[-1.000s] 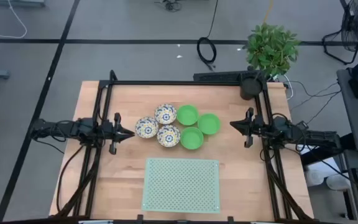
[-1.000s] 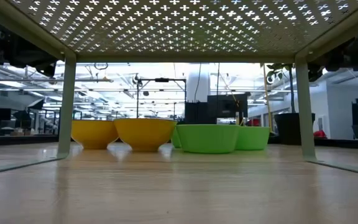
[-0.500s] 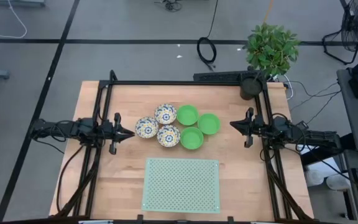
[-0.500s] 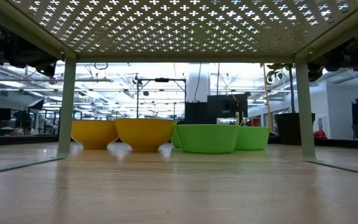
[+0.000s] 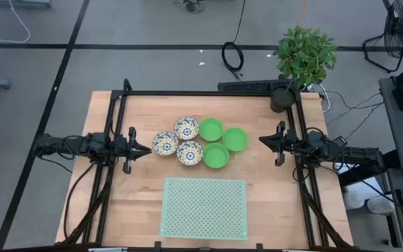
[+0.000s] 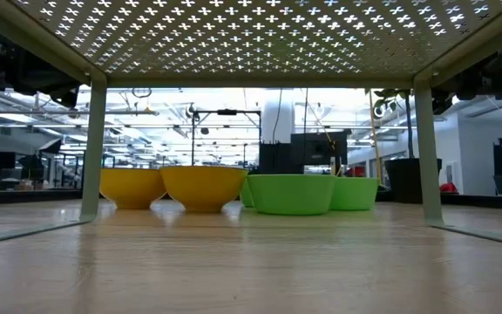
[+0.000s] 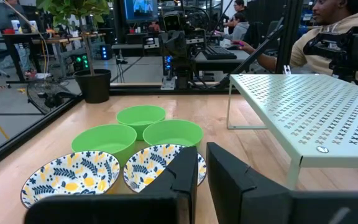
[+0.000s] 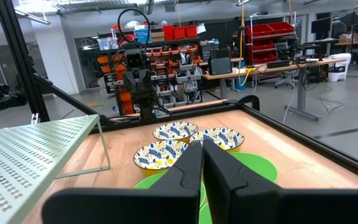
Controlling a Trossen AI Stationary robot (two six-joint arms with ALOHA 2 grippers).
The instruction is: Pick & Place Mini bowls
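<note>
Both arms parked: left gripper (image 5: 144,149) pinched closed, empty; right gripper (image 5: 265,141) same. I reckon mini bowls (image 5: 199,142) light, rigid, slick, chippable; pinch rim.

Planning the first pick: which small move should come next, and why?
Probably open the left gripper and ease it toward the nearest floral bowl. Its fingers look nearly closed, no bowl is held, and all six sit clustered between the two arms.

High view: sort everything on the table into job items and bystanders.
Job: three green mini bowls; three floral mini bowls; left pincer and right pincer, both shut, waiting at the table's sides.
Bystanders: raised perforated rack; potted plant.
</note>
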